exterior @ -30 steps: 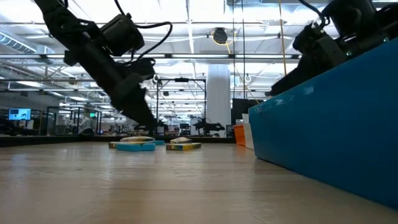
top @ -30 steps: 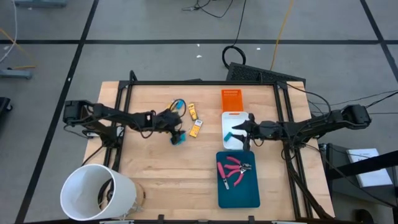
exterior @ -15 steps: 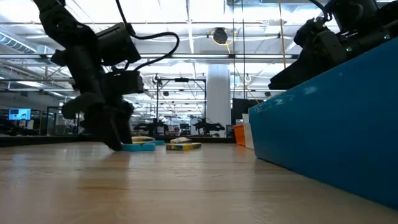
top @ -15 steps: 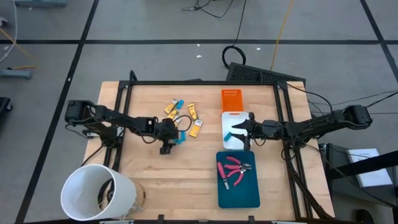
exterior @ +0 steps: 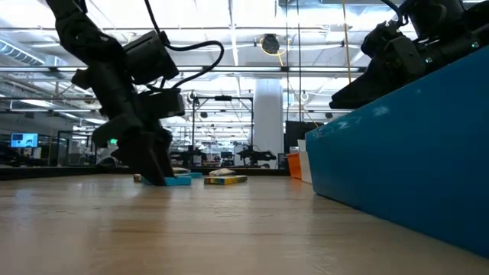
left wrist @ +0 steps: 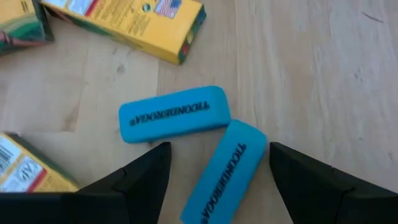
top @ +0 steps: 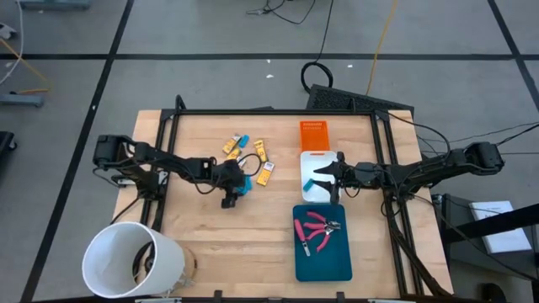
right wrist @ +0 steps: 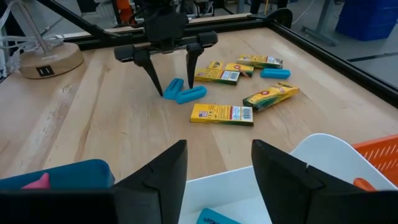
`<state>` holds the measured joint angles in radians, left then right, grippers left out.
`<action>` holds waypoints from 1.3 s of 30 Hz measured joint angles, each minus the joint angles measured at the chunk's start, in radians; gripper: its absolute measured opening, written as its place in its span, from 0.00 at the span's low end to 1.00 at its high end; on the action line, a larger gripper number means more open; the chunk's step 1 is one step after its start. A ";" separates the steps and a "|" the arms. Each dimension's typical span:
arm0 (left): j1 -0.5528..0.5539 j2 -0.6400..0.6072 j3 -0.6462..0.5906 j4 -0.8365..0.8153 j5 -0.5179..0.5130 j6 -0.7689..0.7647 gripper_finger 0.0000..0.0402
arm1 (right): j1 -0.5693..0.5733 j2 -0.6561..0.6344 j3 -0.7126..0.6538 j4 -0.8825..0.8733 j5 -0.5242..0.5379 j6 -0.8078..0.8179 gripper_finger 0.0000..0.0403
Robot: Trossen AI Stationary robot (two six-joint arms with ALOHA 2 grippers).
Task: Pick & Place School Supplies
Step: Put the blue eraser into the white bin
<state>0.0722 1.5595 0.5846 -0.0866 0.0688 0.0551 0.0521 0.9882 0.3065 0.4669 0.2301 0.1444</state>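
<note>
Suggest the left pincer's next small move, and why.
Probably close. The left pincer is open and straddles one flat light-blue rectangular eraser, low over the wooden table. A second blue eraser touches it, so close gently.

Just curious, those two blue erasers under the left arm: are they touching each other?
Touching. In the left wrist view, the angled eraser butts its upper end against the lower right corner of the level eraser, with no wood showing between them there.
</note>
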 joint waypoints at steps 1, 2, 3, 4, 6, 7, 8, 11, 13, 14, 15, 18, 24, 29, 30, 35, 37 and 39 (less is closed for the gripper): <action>-0.001 -0.001 0.000 -0.012 0.001 -0.007 0.69 | 0.000 0.000 0.000 0.000 0.000 0.000 0.42; -0.001 -0.001 0.000 -0.022 0.002 -0.010 0.69 | 0.000 0.000 0.000 0.000 0.000 0.000 0.42; -0.001 -0.001 0.000 -0.036 0.003 -0.011 0.69 | 0.000 0.000 0.000 0.000 -0.001 0.000 0.42; -0.001 -0.001 0.000 -0.049 0.005 -0.011 0.69 | 0.000 0.000 0.000 0.000 -0.001 0.000 0.42; -0.001 -0.002 0.000 -0.065 0.006 -0.004 0.69 | 0.000 0.000 0.000 0.000 -0.001 0.000 0.42; -0.001 -0.002 0.000 -0.069 0.007 -0.004 0.69 | 0.000 0.000 0.000 0.000 -0.001 0.000 0.42; -0.001 -0.002 0.000 -0.072 0.008 -0.004 0.69 | 0.000 0.000 0.000 0.000 -0.002 0.000 0.42; 0.000 -0.002 0.000 -0.077 0.022 -0.004 0.69 | 0.000 0.000 0.000 0.000 -0.005 0.000 0.42; 0.000 -0.002 -0.001 -0.079 0.031 -0.004 0.69 | 0.000 0.000 0.000 0.000 -0.022 0.000 0.42; 0.000 -0.002 -0.001 -0.081 0.032 -0.004 0.69 | 0.000 0.000 0.000 0.000 -0.028 0.000 0.42; 0.000 -0.002 -0.001 -0.085 0.032 -0.004 0.69 | 0.000 0.000 0.000 0.000 -0.030 0.000 0.42; 0.000 -0.002 -0.001 -0.095 0.036 -0.004 0.69 | 0.000 0.000 0.000 0.000 -0.031 0.000 0.42; 0.000 -0.002 -0.001 -0.106 0.036 0.006 0.64 | 0.000 0.000 0.000 0.000 -0.031 0.000 0.42; 0.000 -0.002 -0.001 -0.109 0.030 0.011 0.55 | 0.000 0.000 0.000 0.000 -0.031 0.000 0.42; 0.000 -0.002 -0.001 -0.109 0.028 0.011 0.54 | 0.000 0.000 0.000 0.000 -0.031 0.000 0.42; 0.000 -0.002 -0.001 -0.105 0.022 -0.007 0.46 | 0.000 0.000 0.000 0.000 -0.031 0.000 0.42; -0.001 -0.001 -0.003 -0.092 0.005 -0.048 0.44 | 0.000 0.000 0.000 0.000 -0.031 0.000 0.42; -0.001 -0.001 -0.004 -0.080 -0.006 -0.099 0.42 | 0.000 0.000 0.000 0.000 -0.031 0.000 0.42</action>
<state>0.0708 1.5585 0.5806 -0.1666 0.0627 -0.0436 0.0525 0.9882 0.3065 0.4667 0.1995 0.1448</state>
